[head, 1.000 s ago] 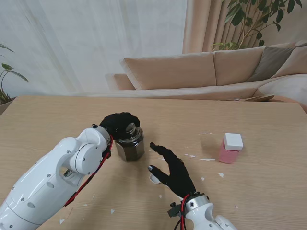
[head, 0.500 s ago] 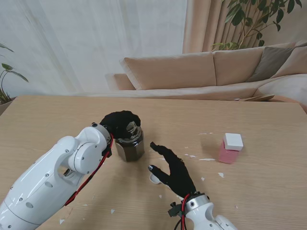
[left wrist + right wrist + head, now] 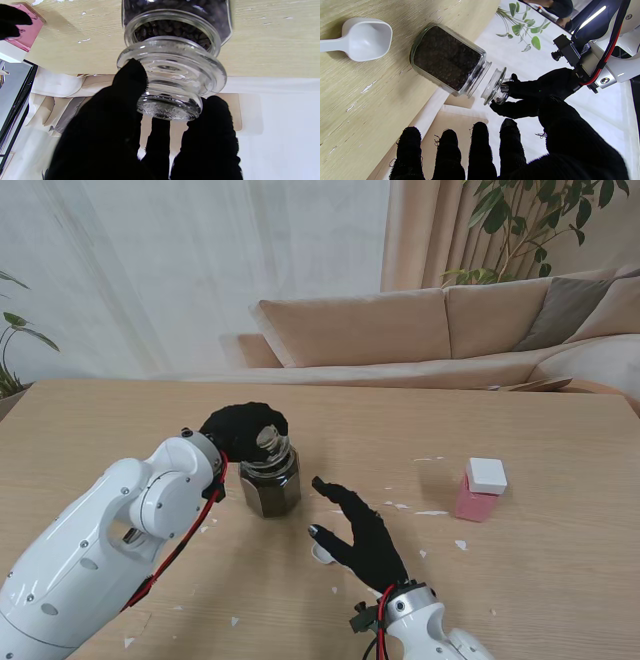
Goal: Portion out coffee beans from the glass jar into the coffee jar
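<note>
From the stand view the left hand [image 3: 243, 429] hides the top of the glass jar [image 3: 269, 485], but the right wrist view shows the glass lid [image 3: 494, 86] lifted clear of the jar's mouth, a gap between them, pinched by its knob between the left hand's fingertips. The left wrist view looks past that lid [image 3: 172, 75] into the open neck, where dark coffee beans [image 3: 170, 28] fill the jar almost to the rim. The jar stands upright on the counter [image 3: 100, 430], long axis vertical, mouth up, left of centre. A white scoop [image 3: 361, 40] lies on the counter just beside the jar, its bowl open upward; the stand view shows only a bit of it under the right hand [image 3: 362, 532]. That hand is spread, fingers apart, holding nothing, near the jar on its right. A pink jar with a white cap [image 3: 481, 489] stands upright well to the right.
</note>
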`<action>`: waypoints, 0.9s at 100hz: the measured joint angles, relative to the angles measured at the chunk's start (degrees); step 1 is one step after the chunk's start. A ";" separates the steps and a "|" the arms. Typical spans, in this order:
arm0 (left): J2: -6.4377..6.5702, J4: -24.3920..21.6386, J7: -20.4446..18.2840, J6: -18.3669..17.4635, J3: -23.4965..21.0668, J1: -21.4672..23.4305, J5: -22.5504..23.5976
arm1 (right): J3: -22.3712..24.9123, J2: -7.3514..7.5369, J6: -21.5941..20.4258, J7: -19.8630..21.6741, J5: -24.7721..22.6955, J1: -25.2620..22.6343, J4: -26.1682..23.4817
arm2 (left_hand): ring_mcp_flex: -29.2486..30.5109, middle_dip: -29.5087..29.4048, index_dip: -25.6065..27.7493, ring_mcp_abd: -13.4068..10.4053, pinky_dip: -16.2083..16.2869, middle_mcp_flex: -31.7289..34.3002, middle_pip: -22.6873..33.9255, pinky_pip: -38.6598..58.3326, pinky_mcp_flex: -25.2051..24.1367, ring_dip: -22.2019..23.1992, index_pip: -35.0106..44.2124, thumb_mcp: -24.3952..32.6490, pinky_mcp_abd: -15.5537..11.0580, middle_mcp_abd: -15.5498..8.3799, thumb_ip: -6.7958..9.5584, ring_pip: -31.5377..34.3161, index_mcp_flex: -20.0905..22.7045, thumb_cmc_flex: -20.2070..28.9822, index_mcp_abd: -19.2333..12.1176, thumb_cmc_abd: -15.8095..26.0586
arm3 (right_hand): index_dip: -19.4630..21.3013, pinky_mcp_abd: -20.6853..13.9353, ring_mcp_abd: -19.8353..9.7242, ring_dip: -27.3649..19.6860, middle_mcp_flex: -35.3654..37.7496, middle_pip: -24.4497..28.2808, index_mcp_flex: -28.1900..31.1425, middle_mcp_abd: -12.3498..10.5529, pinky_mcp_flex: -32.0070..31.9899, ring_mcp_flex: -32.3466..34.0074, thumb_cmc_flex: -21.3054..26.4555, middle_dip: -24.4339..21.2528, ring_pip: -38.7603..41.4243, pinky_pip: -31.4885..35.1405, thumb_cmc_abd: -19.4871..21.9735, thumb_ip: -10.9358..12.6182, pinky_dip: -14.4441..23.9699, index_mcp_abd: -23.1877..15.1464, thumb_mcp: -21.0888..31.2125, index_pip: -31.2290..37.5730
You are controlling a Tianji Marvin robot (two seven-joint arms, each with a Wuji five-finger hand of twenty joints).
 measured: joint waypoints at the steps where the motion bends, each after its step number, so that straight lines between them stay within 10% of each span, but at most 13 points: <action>1: 0.00 -0.03 -0.02 -0.06 -0.11 0.05 0.07 | -0.01 0.00 0.00 0.00 0.00 0.00 0.00 | 0.07 0.01 0.00 0.01 0.00 0.02 0.00 0.01 0.08 0.00 0.01 0.00 0.02 0.00 0.00 -0.08 0.01 0.00 0.00 -0.04 | 0.00 0.00 0.00 0.00 0.00 0.00 0.00 0.00 0.00 0.00 0.00 0.00 0.00 0.00 0.00 0.00 0.00 0.00 0.00 0.00; 90: -0.38 5.83 8.47 -4.41 -14.08 8.57 3.72 | -0.77 0.01 0.10 -0.01 -0.20 0.66 0.24 | 0.25 0.83 0.01 0.18 0.00 0.08 0.00 0.17 0.22 2.00 0.18 0.00 0.11 0.01 -0.07 -0.51 0.03 0.00 0.00 -0.17 | 0.00 0.00 0.00 0.00 0.00 0.00 0.00 0.00 0.01 0.00 0.00 0.00 0.00 0.00 0.00 0.00 0.00 0.01 0.00 0.05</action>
